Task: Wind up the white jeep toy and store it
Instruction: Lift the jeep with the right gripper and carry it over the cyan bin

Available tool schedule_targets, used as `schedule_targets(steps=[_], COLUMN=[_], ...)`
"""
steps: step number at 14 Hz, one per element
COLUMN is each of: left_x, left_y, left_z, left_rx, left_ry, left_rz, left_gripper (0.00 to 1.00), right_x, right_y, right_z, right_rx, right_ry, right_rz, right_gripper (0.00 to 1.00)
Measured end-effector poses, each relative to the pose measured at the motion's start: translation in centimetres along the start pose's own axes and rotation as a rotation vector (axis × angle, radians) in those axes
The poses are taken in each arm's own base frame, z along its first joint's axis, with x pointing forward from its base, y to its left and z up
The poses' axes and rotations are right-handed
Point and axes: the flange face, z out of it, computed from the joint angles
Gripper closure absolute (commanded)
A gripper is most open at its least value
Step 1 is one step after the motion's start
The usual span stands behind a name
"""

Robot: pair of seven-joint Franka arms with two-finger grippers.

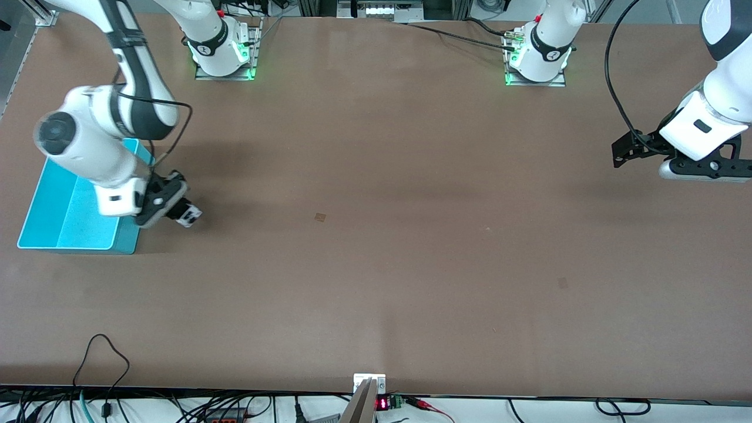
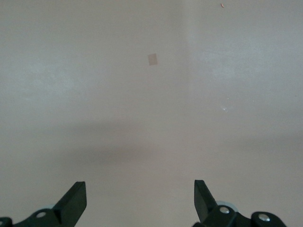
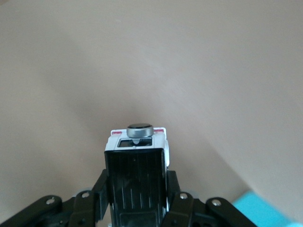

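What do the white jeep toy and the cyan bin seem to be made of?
White jeep toy, held in the shut right pincer: probably hard plastic, glossy white body, ribbed black roof, and a grey spare wheel that looks slightly shiny.
Cyan bin: likely moulded plastic, judging by its even colour, thin walls and smooth matte surface.

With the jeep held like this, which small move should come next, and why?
Probably carry the white jeep toy sideways over the cyan bin: the right gripper is shut on it just beside the bin's wall, not yet above it. The left gripper waits open at its end.
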Motion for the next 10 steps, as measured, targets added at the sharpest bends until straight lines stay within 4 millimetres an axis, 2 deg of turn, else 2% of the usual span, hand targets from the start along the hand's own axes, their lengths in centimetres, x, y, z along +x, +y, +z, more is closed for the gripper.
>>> schedule_targets(steps=[4,10], left_x=[0.0,0.0], left_y=[0.2,0.2], left_z=[0.0,0.0], left_rx=[0.000,0.000], left_ry=[0.000,0.001], left_rz=[0.003,0.004], left_gripper=[0.00,0.00], right_x=[-3.2,-10.3], right_y=[3.8,8.7], right_z=[-2.0,-2.4], right_rx=[-0.015,-0.048], right_ry=[-0.010,-0.036], right_rz=[0.259,0.556], right_gripper=[1.00,1.00])
